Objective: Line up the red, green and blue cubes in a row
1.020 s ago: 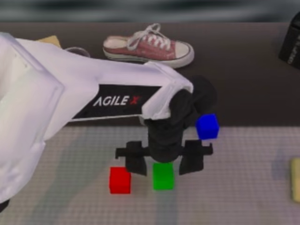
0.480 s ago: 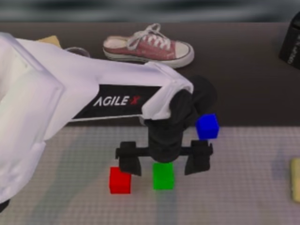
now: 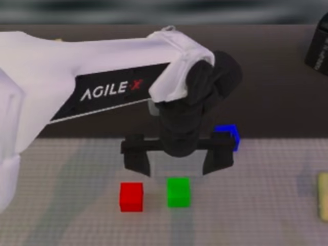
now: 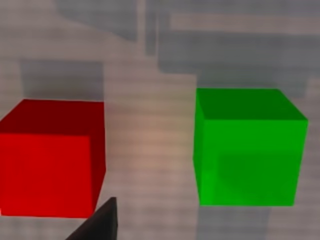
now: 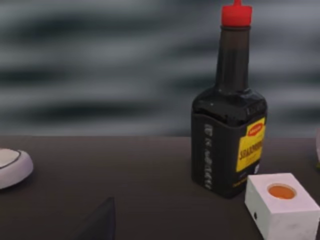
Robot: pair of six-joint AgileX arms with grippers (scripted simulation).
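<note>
1. The left gripper [image 3: 177, 160] hangs above the table with its two fingers spread wide. It holds nothing.
2. The green cube [image 3: 178, 192] sits on the grey mat just in front of the gripper.
3. The red cube [image 3: 131, 197] sits near it on the left, with a gap between them.
4. The blue cube [image 3: 229, 135] is farther back, partly hidden behind the right finger.
5. The right arm is not in the top view.

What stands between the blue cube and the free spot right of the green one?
Only the left claw itself: it hangs open above the mat, its right finger overlapping the blue cube from above. The mat right of the green cube looks bare.
</note>
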